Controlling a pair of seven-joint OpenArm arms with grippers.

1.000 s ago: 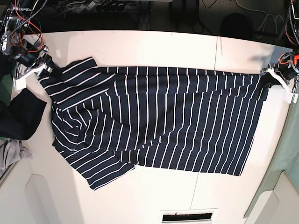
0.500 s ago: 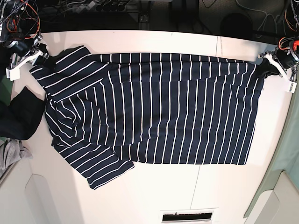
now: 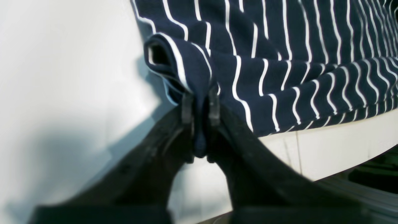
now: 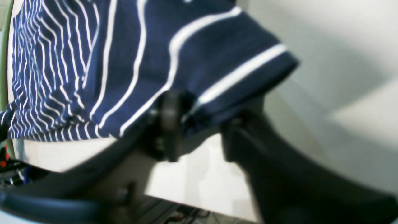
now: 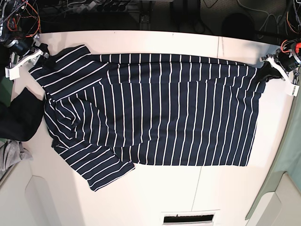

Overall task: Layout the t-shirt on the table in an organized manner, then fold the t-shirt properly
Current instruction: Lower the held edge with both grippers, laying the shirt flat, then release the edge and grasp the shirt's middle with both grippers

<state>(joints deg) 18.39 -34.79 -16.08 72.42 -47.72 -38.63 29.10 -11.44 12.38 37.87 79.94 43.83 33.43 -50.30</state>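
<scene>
navy striped t-shirt [image 5: 155,110] spread flat and wide across the white table [image 5: 155,193], one sleeve folded near the front edge. left gripper [image 3: 200,109] pinched tight on a bunched corner of the cloth at the far end. right gripper [image 4: 199,119] parted, sleeve hem draped loosely between its jaws.

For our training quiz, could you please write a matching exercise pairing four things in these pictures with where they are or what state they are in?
Column one:
1. navy white-striped cotton t-shirt
2. left pincer
3. right pincer
4. plain dark unstriped cloth

Column two:
A. parted, sleeve edge between its fingers
B. hanging over the white table's edge
C. spread across the tabletop
D. pinching a bunched shirt corner

Pairs: 1-C, 2-D, 3-A, 4-B
</scene>
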